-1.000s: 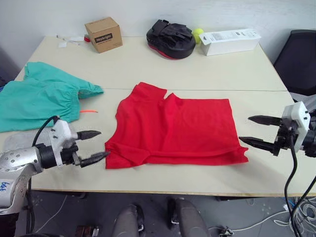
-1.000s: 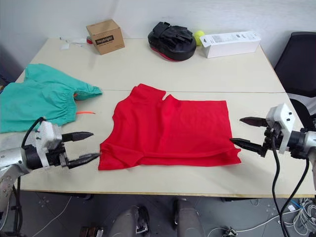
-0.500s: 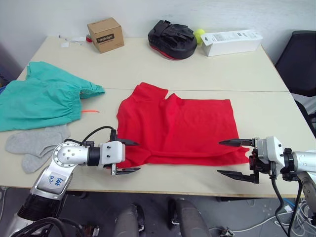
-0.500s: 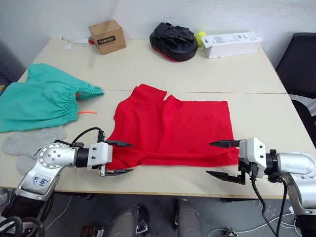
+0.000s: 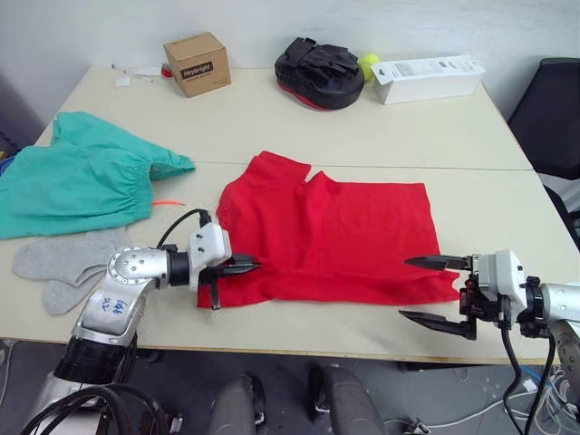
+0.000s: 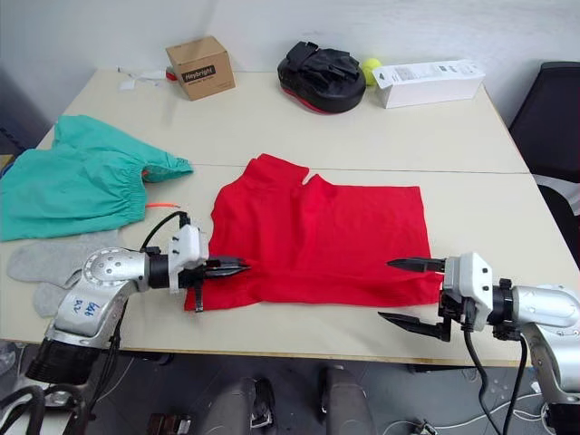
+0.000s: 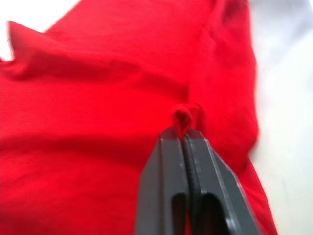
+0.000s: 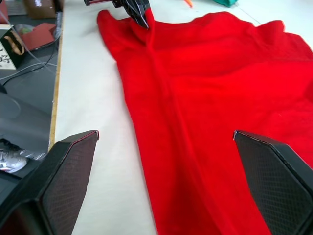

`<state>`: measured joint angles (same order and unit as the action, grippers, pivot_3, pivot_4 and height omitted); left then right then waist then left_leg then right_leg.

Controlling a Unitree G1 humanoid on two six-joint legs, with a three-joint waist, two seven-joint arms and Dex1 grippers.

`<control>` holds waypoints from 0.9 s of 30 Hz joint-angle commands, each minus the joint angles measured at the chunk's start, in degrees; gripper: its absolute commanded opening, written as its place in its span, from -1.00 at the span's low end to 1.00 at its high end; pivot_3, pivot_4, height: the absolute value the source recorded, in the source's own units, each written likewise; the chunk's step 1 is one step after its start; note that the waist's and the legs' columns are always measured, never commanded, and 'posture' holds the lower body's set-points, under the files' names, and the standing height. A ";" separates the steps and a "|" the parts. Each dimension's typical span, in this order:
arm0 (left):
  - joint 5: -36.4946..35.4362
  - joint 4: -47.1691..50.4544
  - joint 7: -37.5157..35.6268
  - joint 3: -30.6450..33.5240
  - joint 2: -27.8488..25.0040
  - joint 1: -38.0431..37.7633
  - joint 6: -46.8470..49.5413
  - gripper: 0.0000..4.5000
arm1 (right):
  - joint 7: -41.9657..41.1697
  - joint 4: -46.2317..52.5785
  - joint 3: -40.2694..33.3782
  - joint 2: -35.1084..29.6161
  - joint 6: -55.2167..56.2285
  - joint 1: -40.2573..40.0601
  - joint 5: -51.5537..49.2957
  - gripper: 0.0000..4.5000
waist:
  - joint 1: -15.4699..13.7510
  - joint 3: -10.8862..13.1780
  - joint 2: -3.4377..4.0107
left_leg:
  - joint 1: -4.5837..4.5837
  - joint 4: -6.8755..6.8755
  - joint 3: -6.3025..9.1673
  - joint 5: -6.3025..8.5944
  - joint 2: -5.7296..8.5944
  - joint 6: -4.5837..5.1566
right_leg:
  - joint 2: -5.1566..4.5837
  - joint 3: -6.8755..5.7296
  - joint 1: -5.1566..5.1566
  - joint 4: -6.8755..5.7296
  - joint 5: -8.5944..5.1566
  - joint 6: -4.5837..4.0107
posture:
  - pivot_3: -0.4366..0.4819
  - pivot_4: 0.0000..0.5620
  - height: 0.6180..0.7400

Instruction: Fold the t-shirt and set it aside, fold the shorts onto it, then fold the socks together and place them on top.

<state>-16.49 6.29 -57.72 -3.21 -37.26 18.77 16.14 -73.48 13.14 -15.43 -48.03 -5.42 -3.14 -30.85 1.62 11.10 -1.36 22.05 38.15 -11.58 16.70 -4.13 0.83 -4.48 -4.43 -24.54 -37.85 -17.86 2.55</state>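
The red t-shirt [image 5: 331,240] lies partly folded on the middle of the table. My left gripper [image 5: 249,266] is shut on a pinch of cloth [image 7: 186,116] at the shirt's near-left edge. At the shirt's near-right corner my right gripper [image 5: 406,288] stands open, one finger over the hem and the other over bare table; its wrist view has the shirt [image 8: 205,98] running between its fingers. The teal-green shorts [image 5: 77,186] lie bunched at the left, with an orange drawstring [image 5: 166,203] poking out. Just in front of them lie the grey socks [image 5: 63,265].
Along the table's far side stand a cardboard box [image 5: 197,63], a black bag [image 5: 319,72], a yellow-green ball [image 5: 366,62] and a long white box [image 5: 426,77]. A black chair [image 5: 548,113] sits off the right end. The table's near edge [image 5: 317,328] is close to both grippers.
My left gripper has pushed further onto the shirt's near-left edge and shut on the cloth. The right gripper has stayed open and has hardly moved in the last half second.
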 commanded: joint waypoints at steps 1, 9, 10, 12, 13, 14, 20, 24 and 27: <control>1.08 -1.34 3.15 0.47 0.74 2.16 1.34 -0.99 | 1.58 0.23 -2.05 -0.48 -1.60 0.44 -1.36 1.00 | -0.06 0.00 0.00 | -0.01 0.00 0.01 0.00 0.01 0.00 | 0.00 0.00 0.02 0.00 0.00 0.00 | -0.05 -0.47 1.00; -1.84 -0.97 4.31 1.94 1.83 1.17 6.50 -0.80 | 7.32 0.07 -3.21 1.60 -7.46 0.59 -3.71 1.00 | -0.02 0.00 -0.02 | 0.01 0.00 0.01 -0.01 0.01 0.00 | -0.01 0.01 0.01 0.00 0.00 0.01 | -0.05 -0.47 1.00; -2.20 -0.35 3.64 1.90 1.38 0.51 6.79 -0.71 | 7.48 0.02 -3.36 1.61 -7.87 0.54 -4.08 1.00 | 0.03 0.00 -0.02 | 0.01 0.00 0.01 -0.01 0.01 0.00 | 0.00 0.01 0.01 0.01 0.00 0.00 | -0.05 -0.47 1.00; -1.95 -0.16 4.97 2.82 1.70 -0.11 5.95 -0.43 | 7.78 -0.08 -3.65 1.67 -8.40 0.68 -4.69 0.92 | 0.03 0.00 -0.02 | 0.00 -0.01 0.00 -0.01 0.00 -0.01 | 0.00 0.02 0.01 0.00 0.00 0.00 | -0.05 -0.47 1.00; -1.88 -0.70 6.35 3.93 2.27 -0.02 5.14 -0.32 | 7.96 -0.08 -3.74 1.67 -8.79 0.88 -5.03 0.83 | -0.03 0.00 -0.02 | 0.00 -0.01 0.01 -0.01 0.00 -0.01 | 0.00 0.01 0.00 0.01 0.00 0.00 | -0.05 -0.47 1.00; -2.03 -1.37 7.49 5.26 2.79 0.16 4.06 -0.18 | 8.13 -0.10 -3.73 1.63 -9.03 1.17 -5.19 0.73 | -0.05 0.00 -0.02 | 0.00 -0.01 0.01 -0.01 -0.01 -0.01 | 0.00 0.01 0.00 0.01 0.00 0.00 | -0.05 -0.47 1.00; -11.96 0.89 6.50 15.51 3.54 -0.43 4.98 -0.03 | 8.83 1.47 -2.65 1.68 -11.09 3.01 -6.78 0.58 | 0.00 -0.01 -0.03 | 0.01 -0.01 0.02 -0.02 -0.01 0.00 | -0.02 0.00 0.01 0.01 0.01 0.02 | -0.05 -0.47 1.00; -11.75 4.63 4.25 16.56 0.09 -3.07 3.45 -0.03 | 9.20 4.03 0.12 2.70 -11.76 5.14 -7.10 0.58 | 0.10 -0.01 -0.03 | 0.01 -0.02 0.01 -0.02 -0.01 -0.01 | 0.00 0.01 0.00 0.01 0.01 0.02 | -0.05 -0.47 1.00; -9.89 8.72 -1.23 12.07 -2.42 -7.09 0.23 -0.21 | 9.00 5.77 5.33 4.14 -10.72 6.63 -4.16 0.41 | 0.06 -0.04 -0.08 | 0.00 -0.03 0.01 -0.01 0.00 -0.03 | -0.01 0.01 0.01 0.01 0.01 0.02 | -0.05 -0.47 1.00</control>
<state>-26.89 11.31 -55.59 11.57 -38.70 13.21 18.67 -64.42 16.14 -12.51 -44.75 -17.26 2.89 -35.83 1.68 11.06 -1.43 22.05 38.10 -11.57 16.70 -4.14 0.78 -4.49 -4.42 -24.54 -37.81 -17.85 2.56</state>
